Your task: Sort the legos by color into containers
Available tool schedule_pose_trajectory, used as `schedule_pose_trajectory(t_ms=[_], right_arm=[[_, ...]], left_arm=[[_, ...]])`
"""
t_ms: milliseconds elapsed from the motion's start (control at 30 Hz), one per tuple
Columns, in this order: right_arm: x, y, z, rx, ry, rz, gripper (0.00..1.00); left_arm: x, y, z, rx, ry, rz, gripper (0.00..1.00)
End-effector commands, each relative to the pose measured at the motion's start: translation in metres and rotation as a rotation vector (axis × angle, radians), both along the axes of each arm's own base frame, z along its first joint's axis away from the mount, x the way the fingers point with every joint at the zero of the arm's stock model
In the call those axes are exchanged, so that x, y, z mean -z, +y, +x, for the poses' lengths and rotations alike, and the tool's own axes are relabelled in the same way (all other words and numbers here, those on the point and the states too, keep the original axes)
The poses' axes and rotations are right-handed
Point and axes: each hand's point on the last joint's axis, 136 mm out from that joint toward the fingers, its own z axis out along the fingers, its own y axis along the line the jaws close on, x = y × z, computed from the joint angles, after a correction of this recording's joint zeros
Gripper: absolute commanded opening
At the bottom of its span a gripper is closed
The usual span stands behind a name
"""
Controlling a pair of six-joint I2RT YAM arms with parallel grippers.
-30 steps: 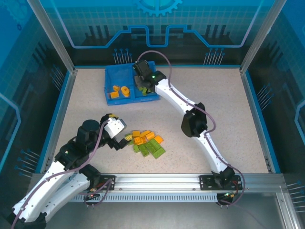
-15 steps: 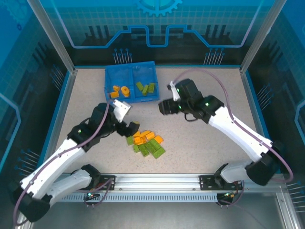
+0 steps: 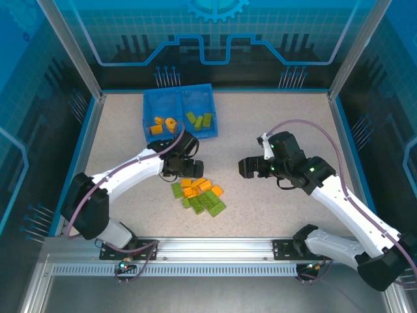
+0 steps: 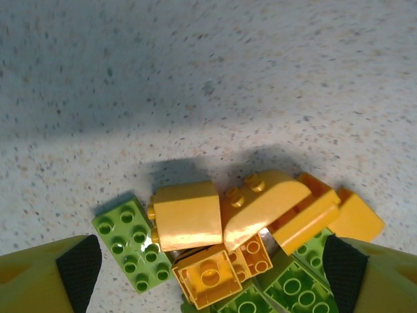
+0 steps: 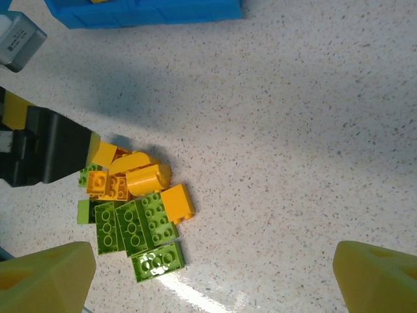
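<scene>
Hovering over the loose pile of legos [image 3: 199, 194], the left gripper [image 4: 212, 264] is released, its fingers [image 4: 78, 264] spread wide with nothing between them. The pile sits right under and just ahead of its tips, with orange bricks [image 4: 189, 215] nearest the middle and a green brick [image 4: 127, 244] by the finger at the left of the wrist view. The right gripper [image 5: 214, 277] is also released and empty, jaws wide, with the pile well off to its front-left, not touching. The blue tray [image 3: 182, 136] lies just beyond the left gripper. In the top view, orange legos [image 3: 163, 124] sit in its left compartment and green legos [image 3: 200, 119] in its right compartment.
</scene>
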Motion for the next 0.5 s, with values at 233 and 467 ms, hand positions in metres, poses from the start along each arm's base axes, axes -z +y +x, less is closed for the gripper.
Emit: schedule_pose_trajectory(t_ms=[233,467], right_arm=[[-0.001,0.012,0.017,-0.027,0.021,0.061,0.96],[-0.010,0.016,0.030,-0.026,0.009,0.078,0.96]], left_arm=[[0.053,0.009,-0.003,-0.216,0.129,0.080,0.73],[0.062,0.008,-0.009,-0.185,0.180,0.102,0.60]])
